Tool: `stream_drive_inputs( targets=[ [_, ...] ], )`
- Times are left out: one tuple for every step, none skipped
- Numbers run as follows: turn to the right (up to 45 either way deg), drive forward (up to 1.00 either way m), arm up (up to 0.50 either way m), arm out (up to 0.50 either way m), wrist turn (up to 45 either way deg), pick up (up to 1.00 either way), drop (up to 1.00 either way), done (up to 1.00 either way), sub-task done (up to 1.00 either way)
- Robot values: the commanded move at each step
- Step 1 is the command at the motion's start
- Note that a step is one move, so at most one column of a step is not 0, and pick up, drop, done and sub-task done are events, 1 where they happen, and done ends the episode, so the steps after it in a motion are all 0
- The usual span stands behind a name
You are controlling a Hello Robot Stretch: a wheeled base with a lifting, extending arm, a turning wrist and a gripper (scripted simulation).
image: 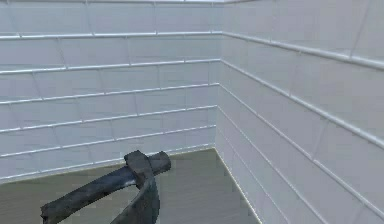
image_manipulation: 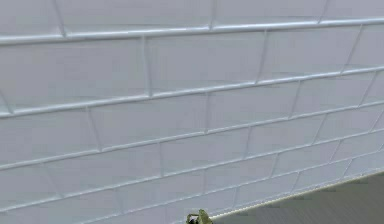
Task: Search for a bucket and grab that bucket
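- Bucket: I see no shape I can name as one with confidence. The nearest candidate is a dark blue-grey curved bar with a blocky knob at its top (image: 147,162), rising from the forward view's bottom edge. It might be a handle arching over a rim, but its lower part is cut off, so I cannot tell.
- Surroundings: the curved bar stands over the dark grey floor (image: 200,185), near the corner where two white tiled walls (image: 110,85) meet.
- Arm side view: another stretch of white tiled wall (image_manipulation: 190,100) runs alongside, with a wedge of the dark grey floor at the lower right. A small pale speck (image_manipulation: 197,217) sits at the bottom edge, too small to name.
- Tool: I cannot tell whether its fingers are apart, together or clamped on anything.
- Progress: I judge the search to be unfinished, or at best just ending at a possible bucket. Nothing suggests the grab has begun.
- Left to do: confirm what the dark thing is, bring it round to my arm's side, then reach, take hold and lift it clear of the floor.
- Caution: in my judgement the walls leave little room to turn here.
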Motion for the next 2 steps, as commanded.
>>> stream_drive_inputs(
  targets=[
    [0.0,0.00,-0.30,0.00,0.0,0.00,0.00,0.00,0.00],
    [0.0,0.00,0.00,0.00,0.0,1.00,0.00,0.00,0.00]
  ],
)
